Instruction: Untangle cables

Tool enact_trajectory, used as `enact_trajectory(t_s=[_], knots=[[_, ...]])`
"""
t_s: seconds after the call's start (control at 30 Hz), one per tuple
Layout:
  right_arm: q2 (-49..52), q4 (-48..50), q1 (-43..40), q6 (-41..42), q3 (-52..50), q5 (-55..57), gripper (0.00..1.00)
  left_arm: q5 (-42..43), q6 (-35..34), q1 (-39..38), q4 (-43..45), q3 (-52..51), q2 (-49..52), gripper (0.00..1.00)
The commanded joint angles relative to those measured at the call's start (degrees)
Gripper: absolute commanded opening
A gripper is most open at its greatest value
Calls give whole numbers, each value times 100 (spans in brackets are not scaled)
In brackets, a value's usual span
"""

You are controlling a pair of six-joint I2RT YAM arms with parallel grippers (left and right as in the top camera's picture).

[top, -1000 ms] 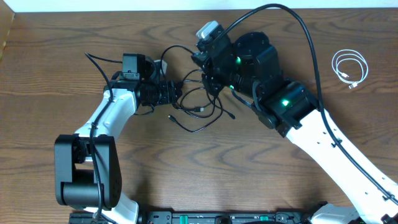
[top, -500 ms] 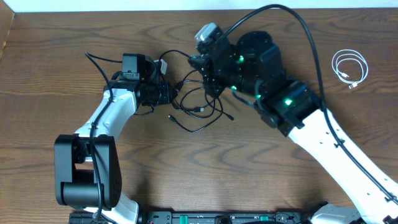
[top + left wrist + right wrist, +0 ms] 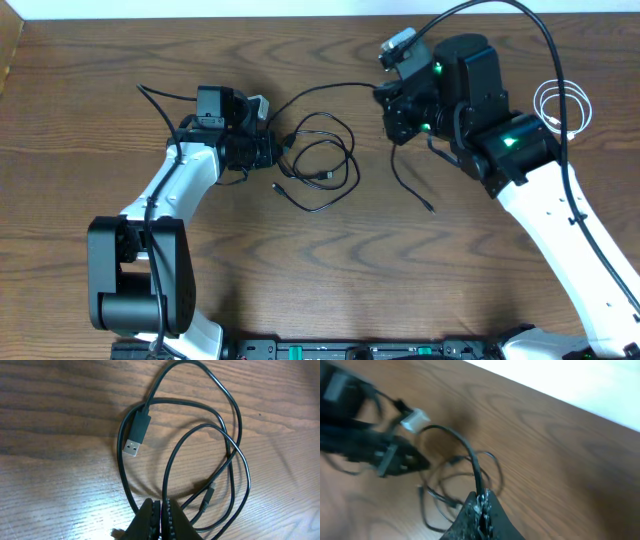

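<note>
Two black cables are spread on the wooden table. One lies in loose loops [image 3: 318, 178] mid-table, its USB plug [image 3: 137, 435] and small plug [image 3: 207, 501] showing in the left wrist view. My left gripper [image 3: 272, 150] is shut on a strand of these loops [image 3: 161, 504]. My right gripper [image 3: 395, 112] is shut on the other black cable [image 3: 472, 460] [image 3: 330, 88], which arcs back towards the left gripper, its free tail [image 3: 410, 185] hanging down to the table. The white cable [image 3: 562, 105] lies coiled at the far right, apart from both.
The table's far edge meets a white wall [image 3: 580, 380]. The right arm's thick black wire [image 3: 540, 40] arches over the white coil. The left arm's body [image 3: 180, 180] lies along the table's left side, its base at the front.
My left gripper has shut on the looped black cable. My right gripper has moved right, drawing its black cable out of the tangle so it stretches in an arc.
</note>
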Motion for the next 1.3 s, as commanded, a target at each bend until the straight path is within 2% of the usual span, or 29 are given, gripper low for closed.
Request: enact_trajectory(t_s=[0.0, 0.23, 0.67, 0.7, 0.73, 0.77, 0.83, 0.93, 1.1, 1.27], knots=[[109, -177, -164, -42, 48, 876, 1, 157, 55, 22, -33, -22, -46, 8], [590, -452, -433, -42, 48, 1445, 1, 463, 59, 22, -31, -22, -48, 8], [2098, -452, -603, -39, 48, 1451, 2, 1064, 55, 22, -31, -22, -48, 7], [2229, -415, -603, -42, 48, 1453, 8, 1064, 52, 22, -28, -22, -48, 7], [2332, -365, -603, -39, 48, 1451, 27, 1064, 52, 22, -28, -22, -48, 7], [2435, -306, -595, -37, 48, 1414, 42, 1064, 52, 22, -31, -22, -48, 8], [2522, -229, -575, 22, 48, 1067, 63, 1064, 52, 22, -11, -22, -48, 8], [2498, 9, -496, 2, 48, 55, 83, 1062, -59, 22, -2, -22, -48, 8], [2494, 505, -271, -219, 48, -1694, 81, 1047, -1038, 22, 81, -22, -48, 8], [2555, 533, 92, -212, 42, -1561, 77, 1036, -1687, 22, 81, -22, -48, 8]])
